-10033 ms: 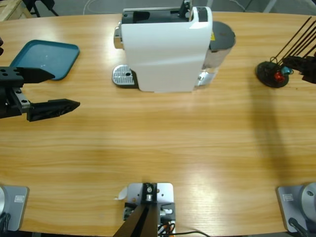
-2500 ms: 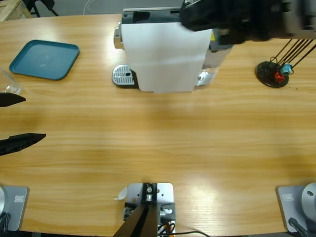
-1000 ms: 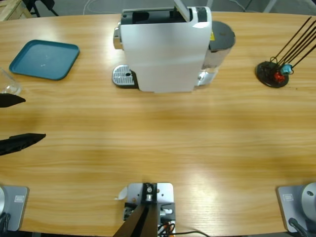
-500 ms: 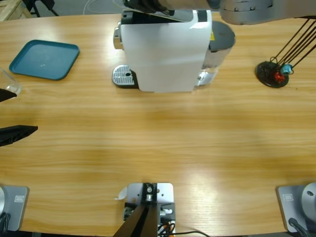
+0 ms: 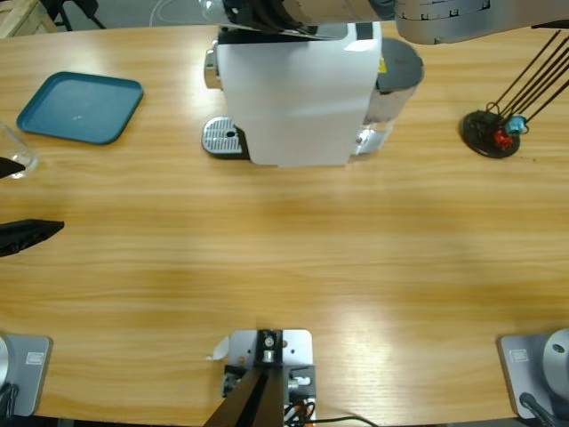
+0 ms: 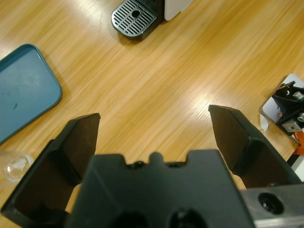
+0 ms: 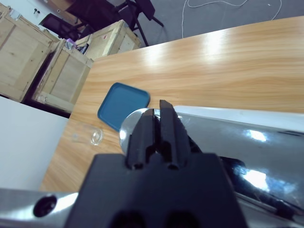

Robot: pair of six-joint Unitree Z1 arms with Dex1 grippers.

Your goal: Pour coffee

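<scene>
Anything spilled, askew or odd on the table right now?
Nothing spilled. One oddity: the drip grate is bare, while the clear glass sits far off to the side, by the open left tool.

- left gripper (image 6: 154,128): matte black wedge jaws, blocky black body with round screw holes
- right gripper (image 7: 161,118): black jaws, silver-grey arm segment (image 5: 444,16)

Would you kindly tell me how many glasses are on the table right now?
1: a clear glass at the table's far left edge, just below the blue tray. Another may be hidden behind the coffee machine.
</scene>
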